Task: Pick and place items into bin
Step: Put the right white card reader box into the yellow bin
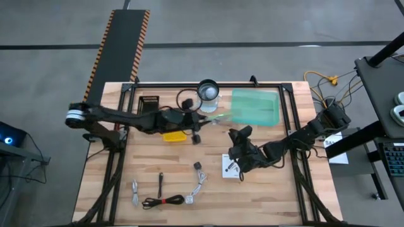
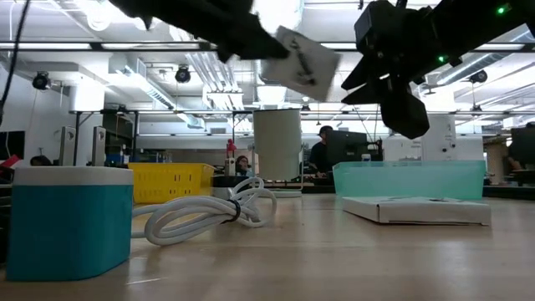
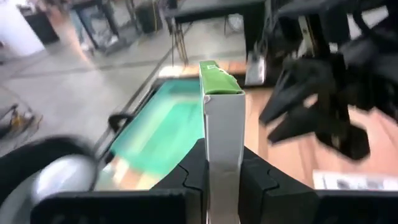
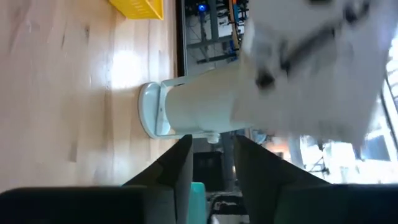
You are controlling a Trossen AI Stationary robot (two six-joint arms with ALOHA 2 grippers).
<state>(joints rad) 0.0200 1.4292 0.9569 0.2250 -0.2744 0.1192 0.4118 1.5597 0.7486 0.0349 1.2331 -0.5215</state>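
The left claw [image 3: 222,177] is up in the air and is clamped on a white card [image 3: 222,134] with a green edge, close to the left side of the green bin [image 1: 255,107]. The right claw [image 1: 238,135] hangs over the middle of the worktop [image 1: 278,189] with its fingers apart, holding nothing. Another white card [image 1: 231,166] lies flat right under it. Near the front edge lie a white cable [image 1: 197,183], a black cable coil [image 1: 164,201] and a small black stick [image 1: 160,183].
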